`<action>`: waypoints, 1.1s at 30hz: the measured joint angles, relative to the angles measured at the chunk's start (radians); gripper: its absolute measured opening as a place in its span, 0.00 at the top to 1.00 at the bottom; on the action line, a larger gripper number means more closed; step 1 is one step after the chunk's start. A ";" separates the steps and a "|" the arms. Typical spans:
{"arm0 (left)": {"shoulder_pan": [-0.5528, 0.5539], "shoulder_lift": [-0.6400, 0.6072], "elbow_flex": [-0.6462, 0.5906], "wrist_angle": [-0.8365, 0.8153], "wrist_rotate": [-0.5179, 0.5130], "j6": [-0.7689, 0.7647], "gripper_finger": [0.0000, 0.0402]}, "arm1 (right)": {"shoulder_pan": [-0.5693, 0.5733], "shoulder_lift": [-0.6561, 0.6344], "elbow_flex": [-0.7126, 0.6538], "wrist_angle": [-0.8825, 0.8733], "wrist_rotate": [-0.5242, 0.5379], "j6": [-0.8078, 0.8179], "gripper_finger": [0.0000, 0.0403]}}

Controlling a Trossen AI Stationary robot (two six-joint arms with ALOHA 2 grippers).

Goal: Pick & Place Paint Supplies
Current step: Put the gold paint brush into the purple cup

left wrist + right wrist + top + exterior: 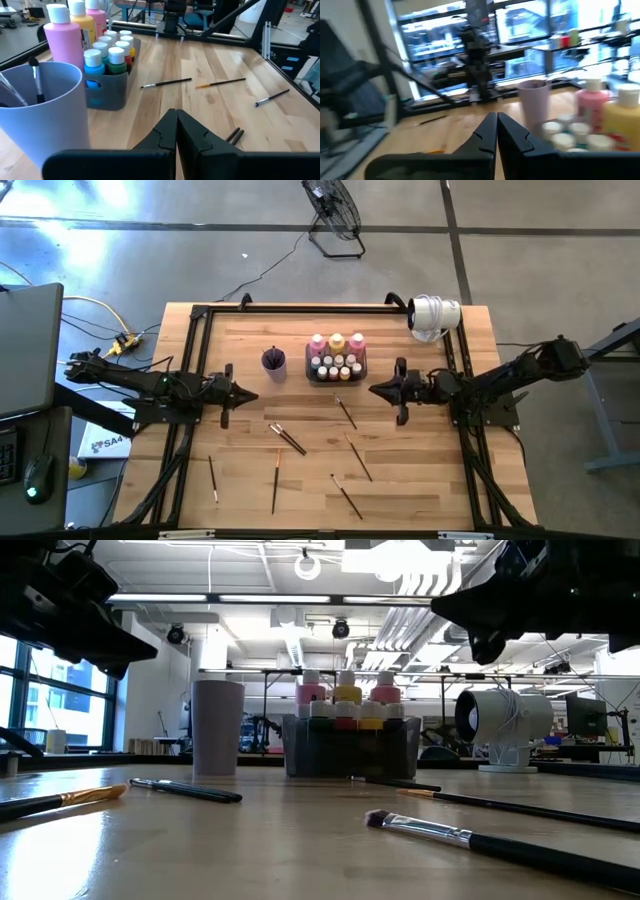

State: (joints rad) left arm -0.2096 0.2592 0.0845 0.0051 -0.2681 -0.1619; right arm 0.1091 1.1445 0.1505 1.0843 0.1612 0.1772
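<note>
Three tall bottles (337, 341) stand in a row at the back of the dark grey tray (336, 376): pink, yellow-orange, pink, all smooth plastic with white caps. In front of them sit the tiny bottles (338, 366), packed tight; their exact number is hard to tell. The tray is boxy with straight walls and sits mid-desk toward the far edge. Just beside it is one purple cup (274, 360), round and matte, with a brush or two already standing inside per the left wrist view.

Loose brushes (346, 413) lie flat on the wooden desk (400, 470): roughly seven, thin dark handles, a few with orange bristle ends, scattered over the near half. Two lie side by side, touching (287, 438).

Left tool (252, 395) hovers above the desk with its fingers pressed together, holding nothing, near the cup. Right tool (374, 390) is also closed and empty, just beside the tray's near right corner. The brushes lie between and in front of both.
</note>
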 joint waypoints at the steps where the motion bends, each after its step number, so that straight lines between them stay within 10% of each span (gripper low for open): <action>1: 0.000 0.000 0.000 0.000 -0.003 0.000 1.00 | -0.001 0.000 0.000 -0.001 -0.033 0.008 0.99; 14: 0.000 0.000 0.000 0.000 -0.007 0.086 1.00 | 0.000 0.000 0.012 0.009 -0.242 0.055 0.99; 19: 0.000 0.000 0.000 0.000 -0.025 0.161 1.00 | 0.028 0.000 0.087 -0.085 0.041 0.160 0.99; 25: 0.000 0.000 0.000 -0.002 -0.024 0.157 1.00 | 0.102 0.007 0.307 -0.588 0.427 0.240 0.99; 33: 0.000 0.000 0.000 -0.008 -0.023 0.155 1.00 | 0.165 0.094 0.560 -0.986 0.434 0.377 0.99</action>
State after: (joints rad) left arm -0.2096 0.2596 0.0845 -0.0029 -0.2912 -0.0071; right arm 0.2740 1.2384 0.7106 0.0986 0.5952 0.5540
